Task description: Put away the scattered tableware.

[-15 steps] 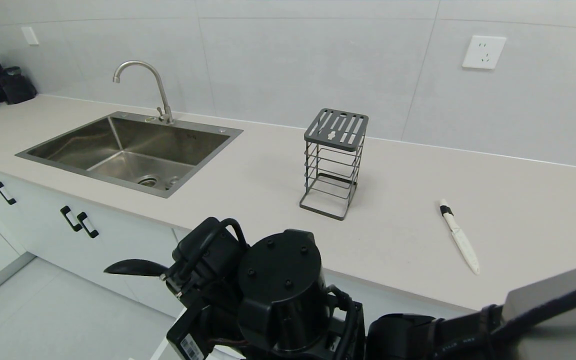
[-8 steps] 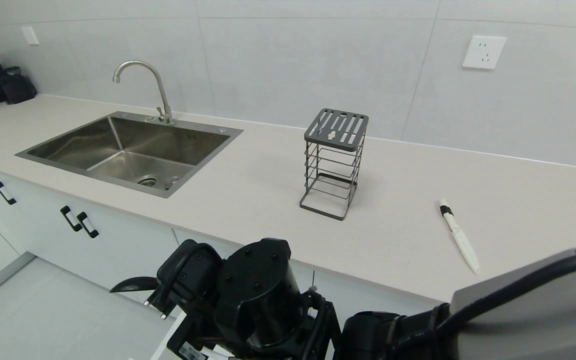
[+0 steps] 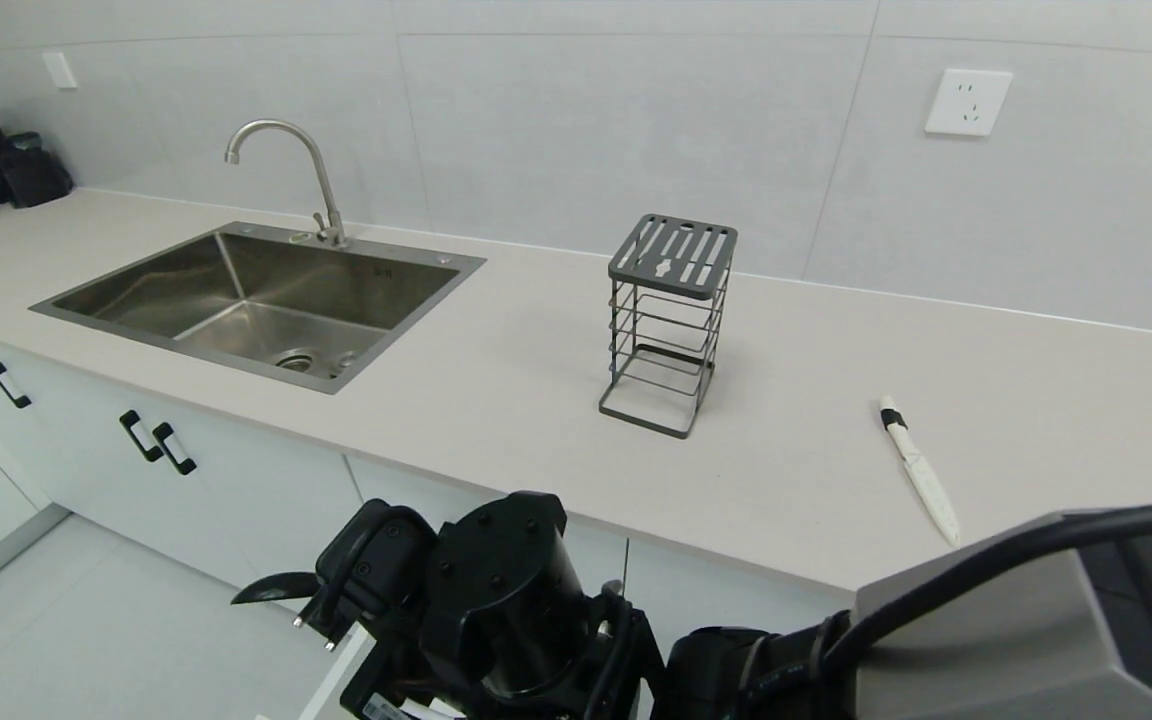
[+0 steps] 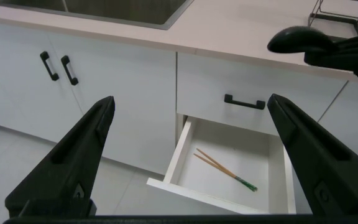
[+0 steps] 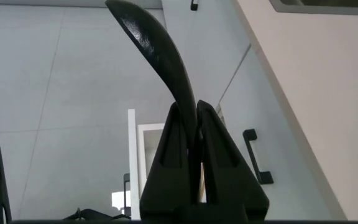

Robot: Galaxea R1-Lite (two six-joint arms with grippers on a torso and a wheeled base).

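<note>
An open white drawer [image 4: 174,155] below the countertop [image 3: 496,380] holds a pair of chopsticks [image 4: 224,170]. Above the drawer, the right gripper [image 5: 192,113] is clamped tight on the handle of a black spoon [image 5: 149,43]. The left gripper [image 4: 191,102] hangs above the drawer, spread wide. A white knife [image 3: 919,470] lies on the countertop, well apart from the drawer, up and to its right.

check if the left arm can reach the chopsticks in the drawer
Probably yes: the drawer is open, the chopsticks lie uncovered inside, and the open left gripper faces them with nothing between.
</note>
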